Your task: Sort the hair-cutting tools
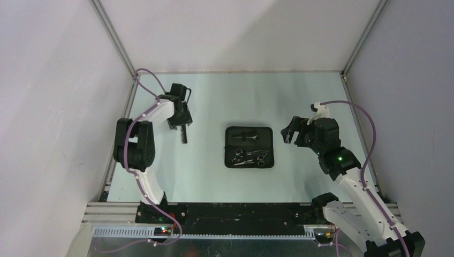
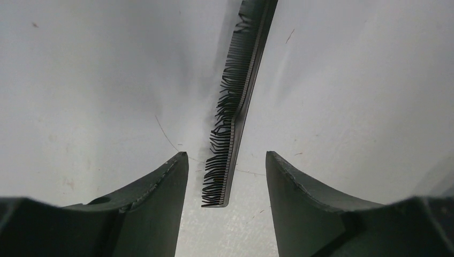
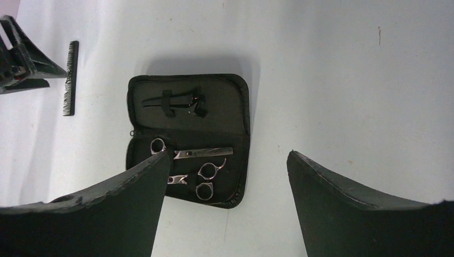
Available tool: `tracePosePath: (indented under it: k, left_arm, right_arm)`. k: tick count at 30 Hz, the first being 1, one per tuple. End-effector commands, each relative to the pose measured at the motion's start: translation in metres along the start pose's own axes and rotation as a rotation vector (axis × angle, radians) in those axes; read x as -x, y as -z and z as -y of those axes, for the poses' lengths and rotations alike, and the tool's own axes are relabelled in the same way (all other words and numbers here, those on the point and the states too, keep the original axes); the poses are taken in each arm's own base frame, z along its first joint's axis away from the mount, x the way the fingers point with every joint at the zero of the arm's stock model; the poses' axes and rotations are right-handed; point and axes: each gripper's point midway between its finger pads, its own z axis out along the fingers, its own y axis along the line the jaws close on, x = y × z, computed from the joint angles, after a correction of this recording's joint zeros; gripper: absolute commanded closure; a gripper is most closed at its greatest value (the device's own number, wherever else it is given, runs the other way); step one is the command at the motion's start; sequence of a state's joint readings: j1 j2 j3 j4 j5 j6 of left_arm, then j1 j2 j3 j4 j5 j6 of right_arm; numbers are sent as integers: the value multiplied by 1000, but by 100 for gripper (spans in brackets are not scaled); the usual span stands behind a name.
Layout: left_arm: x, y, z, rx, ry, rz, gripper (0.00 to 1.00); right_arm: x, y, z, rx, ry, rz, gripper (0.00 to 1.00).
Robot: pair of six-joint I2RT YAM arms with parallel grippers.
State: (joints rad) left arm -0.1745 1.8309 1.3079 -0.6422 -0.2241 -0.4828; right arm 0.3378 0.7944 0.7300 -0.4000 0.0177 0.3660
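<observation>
We are looking down at one table (image 1: 203, 96) with two arms. One open black pouch (image 3: 235, 123) is lying flat in the middle of it. Inside the pouch we are counting two silver scissors (image 3: 203, 153), lying side by side in the half nearer the arms. In the other half, thin black clips (image 3: 176, 101) are sitting under a strap. We are counting two, but they are dark on dark, so we are not sure.

One dark comb (image 2: 239, 107) is lying on the bare table, left of the pouch and well apart from it. The left gripper (image 2: 226, 156) is reaching down over one end of the comb. Its jaws are standing partly apart, one on each side of the comb, and neither is touching it.

The right gripper (image 3: 229, 155) is hanging in the air just right of the pouch. Its jaws are standing wide apart and are holding nothing.
</observation>
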Motion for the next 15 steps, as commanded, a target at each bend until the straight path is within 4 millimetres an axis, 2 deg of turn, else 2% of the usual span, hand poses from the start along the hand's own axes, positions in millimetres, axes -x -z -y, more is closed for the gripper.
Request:
tracePosePath:
  k: [1,10,12,15]
  left_arm:
    - [-14,-8,4,-12,30,-57,39]
    - [-51,-22,12,-67,65,-168,39]
    - [-60,-24,12,-72,65,-193,41]
    - [-72,-27,11,-70,57,-212,50]
  right_arm:
    - [5,6,0,6,-15,34,15]
    - [3,7,-1,12,-32,37,15]
    - [3,7,0,9,-33,39,15]
    - [3,6,0,9,-35,35,15]
